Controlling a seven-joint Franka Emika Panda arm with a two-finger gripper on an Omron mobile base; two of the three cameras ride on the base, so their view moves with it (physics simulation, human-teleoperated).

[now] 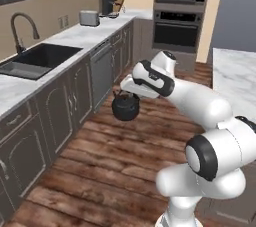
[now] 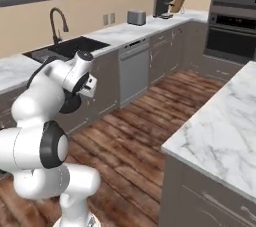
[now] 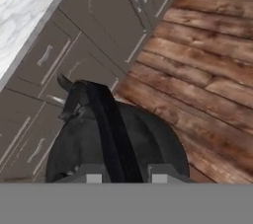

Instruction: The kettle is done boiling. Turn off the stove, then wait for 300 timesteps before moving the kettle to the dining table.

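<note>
The black kettle (image 1: 125, 108) hangs in the air above the wooden floor, beside the base cabinets. My gripper (image 1: 126, 93) is shut on its thin arched handle (image 3: 109, 124). In the hand view the kettle (image 3: 148, 144) lies right under my gripper (image 3: 123, 177), its spout pointing towards the cabinets. From the right base camera only a dark sliver of the kettle (image 2: 75, 105) peeks out behind my arm. The marble dining table (image 2: 220, 131) stands to my right, and its corner (image 1: 235, 73) also appears from the left base camera. The stove is out of view.
A marble counter with a dark sink (image 1: 37, 58) and a faucet (image 1: 20, 28) runs along the left. A toaster (image 1: 89, 18) and a knife block (image 1: 119, 0) stand farther back. Wall ovens (image 1: 177, 26) close the far end. A strip of wooden floor (image 2: 145, 136) runs between counter and table.
</note>
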